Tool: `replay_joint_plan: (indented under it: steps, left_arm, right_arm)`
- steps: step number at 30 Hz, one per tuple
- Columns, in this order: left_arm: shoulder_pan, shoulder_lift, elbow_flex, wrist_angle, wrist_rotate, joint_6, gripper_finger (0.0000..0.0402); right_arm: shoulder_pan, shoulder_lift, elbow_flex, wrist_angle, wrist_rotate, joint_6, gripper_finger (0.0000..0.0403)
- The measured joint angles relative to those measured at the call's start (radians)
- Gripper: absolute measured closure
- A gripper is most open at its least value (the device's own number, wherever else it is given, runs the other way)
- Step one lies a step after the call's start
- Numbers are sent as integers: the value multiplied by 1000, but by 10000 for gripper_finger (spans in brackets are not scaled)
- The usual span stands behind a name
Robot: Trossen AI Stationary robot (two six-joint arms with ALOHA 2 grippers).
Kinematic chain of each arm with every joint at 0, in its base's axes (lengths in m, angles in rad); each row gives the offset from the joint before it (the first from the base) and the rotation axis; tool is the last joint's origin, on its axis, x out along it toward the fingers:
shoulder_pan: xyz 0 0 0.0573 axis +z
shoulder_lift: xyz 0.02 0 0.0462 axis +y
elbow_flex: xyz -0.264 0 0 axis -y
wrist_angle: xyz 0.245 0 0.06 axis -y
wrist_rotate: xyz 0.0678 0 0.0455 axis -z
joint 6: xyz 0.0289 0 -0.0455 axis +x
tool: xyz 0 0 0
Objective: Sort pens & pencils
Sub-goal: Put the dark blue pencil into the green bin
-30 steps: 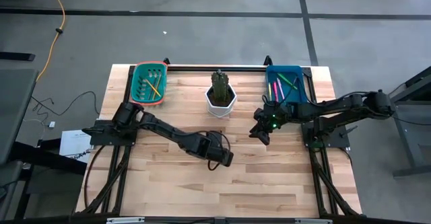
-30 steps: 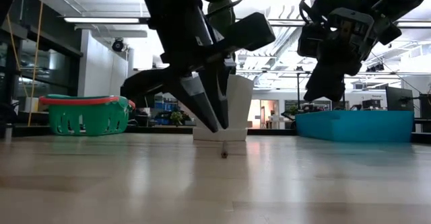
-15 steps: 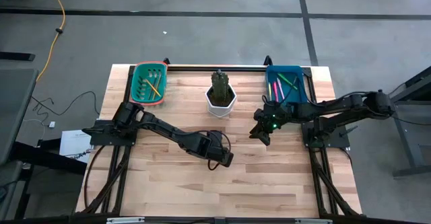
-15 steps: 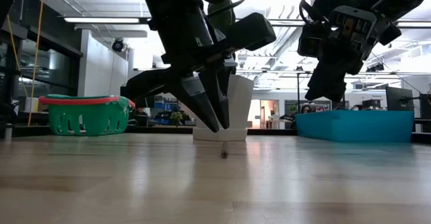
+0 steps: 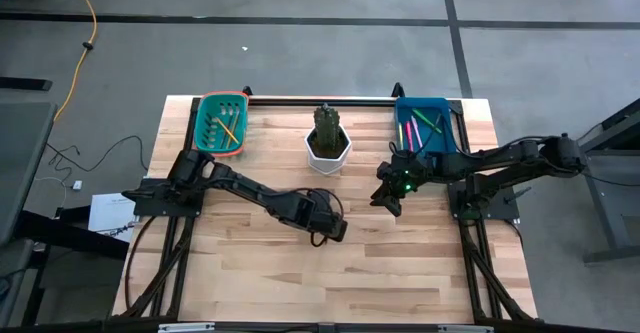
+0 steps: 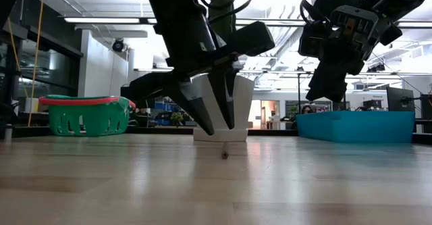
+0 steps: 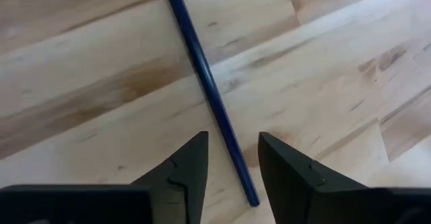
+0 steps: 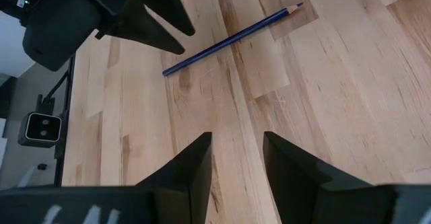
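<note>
**Blue pencil could roll out of an open claw**

At the high view's centre, the left claw (image 7: 232, 160) stands open, holding nothing, straddling the end of a dark blue pencil (image 7: 202, 69) lying flat on the table (image 5: 400, 273). Closing off-centre could flick it away. The right claw (image 8: 236, 163), right of centre, hangs open and empty.

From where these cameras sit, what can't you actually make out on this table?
- Blue pencil: hidden under the left gripper in the high view; a dark speck in the low view.
- Green basket and blue bin contents: too small to count from above; their walls hide them in the low view.
</note>
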Motion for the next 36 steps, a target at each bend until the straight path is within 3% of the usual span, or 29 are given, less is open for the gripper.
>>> replay_joint_plan:
  steps: [10, 20, 25, 36]
  left_arm:
    - [3, 0, 3, 8, 25, 25, 310]
    - [3, -2, 186, -197, -20, 151, 312]
    - [1, -2, 218, -223, 8, 182, 312]
    - [-3, 46, 230, -192, 65, 71, 312]
  right_arm:
    - [0, 0, 0, 0, 0, 2, 279]
    - [0, 0, 0, 0, -1, 31, 279]
    - [0, 0, 0, -7, -3, 58, 279]
    - [0, -2, 0, -66, -91, 7, 279]
